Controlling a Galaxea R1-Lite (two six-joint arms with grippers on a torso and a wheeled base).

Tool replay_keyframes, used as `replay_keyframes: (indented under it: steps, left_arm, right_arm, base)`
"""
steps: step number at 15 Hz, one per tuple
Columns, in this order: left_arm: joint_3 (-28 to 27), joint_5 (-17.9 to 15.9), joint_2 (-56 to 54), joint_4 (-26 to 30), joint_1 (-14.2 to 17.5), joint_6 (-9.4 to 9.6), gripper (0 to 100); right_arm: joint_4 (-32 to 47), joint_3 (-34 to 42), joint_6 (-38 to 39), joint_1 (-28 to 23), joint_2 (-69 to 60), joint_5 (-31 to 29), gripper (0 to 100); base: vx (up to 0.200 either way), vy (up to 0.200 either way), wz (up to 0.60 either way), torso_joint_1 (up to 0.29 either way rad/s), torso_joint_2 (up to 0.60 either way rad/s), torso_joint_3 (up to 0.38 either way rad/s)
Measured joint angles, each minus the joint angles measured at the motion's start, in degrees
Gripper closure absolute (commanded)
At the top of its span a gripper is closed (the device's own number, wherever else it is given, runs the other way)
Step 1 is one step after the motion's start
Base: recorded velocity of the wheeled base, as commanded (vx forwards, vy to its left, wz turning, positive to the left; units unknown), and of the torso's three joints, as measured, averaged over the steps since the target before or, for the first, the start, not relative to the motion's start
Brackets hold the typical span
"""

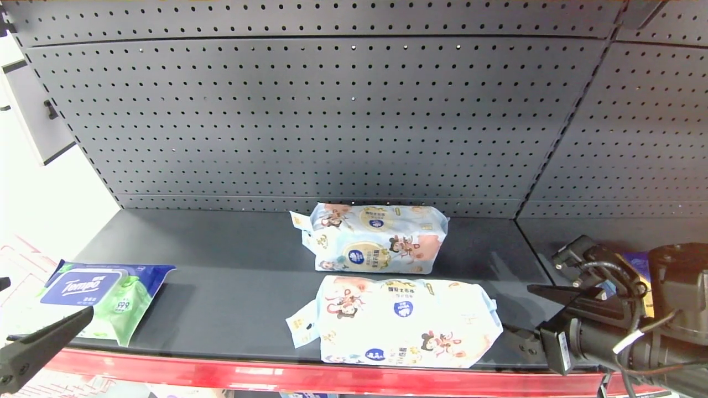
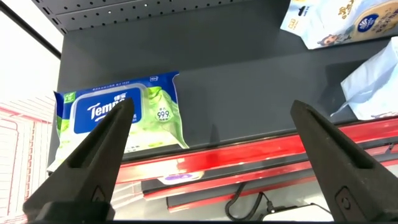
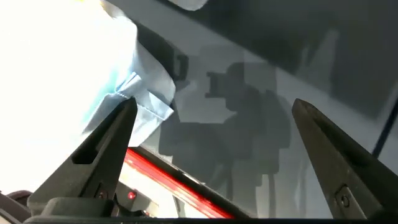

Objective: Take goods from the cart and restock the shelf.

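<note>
My left tool and right tool gape empty (nothing gripped); swinging the right, just beside the front tissue pack, could shove it off the shelf.

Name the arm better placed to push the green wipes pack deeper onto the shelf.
Left. The left hand, open, sits just in front of the green wipes pack at the left end of the shelf. The right hand, also open, is over by the front tissue pack.
</note>
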Motion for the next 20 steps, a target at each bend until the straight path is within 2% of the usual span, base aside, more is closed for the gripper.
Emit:
replay_keyframes:
  steps: [20]
  left_arm:
    - [0.0, 0.1, -0.2, 0.0, 0.0, -0.27, 0]
  right_arm:
    - [-0.2, -4.0, 0.0, 5.2, 4.8, -0.2, 0]
  base:
    - [0.0, 0.0, 0.0, 0.0, 0.0, 0.0]
